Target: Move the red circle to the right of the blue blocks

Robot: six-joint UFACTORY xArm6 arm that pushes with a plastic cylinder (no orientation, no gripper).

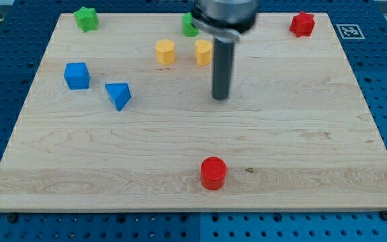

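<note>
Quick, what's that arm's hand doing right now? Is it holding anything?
No hand, only a rod: my tip holds nothing and touches no block.
It sits mid-board, above the red circle, right of the blue blocks.

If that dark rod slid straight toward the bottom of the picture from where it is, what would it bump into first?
Probably the red circle. My tip sits above it in the view, slightly to its right, with bare board between; it might only clip the edge, since depth is unclear.

Nothing's sitting between my tip (pixel 220 97) and the red circle (pixel 213 173) below it; 2 yellow blocks (pixel 165 51) (pixel 203 52) are crowding just above-left.
</note>
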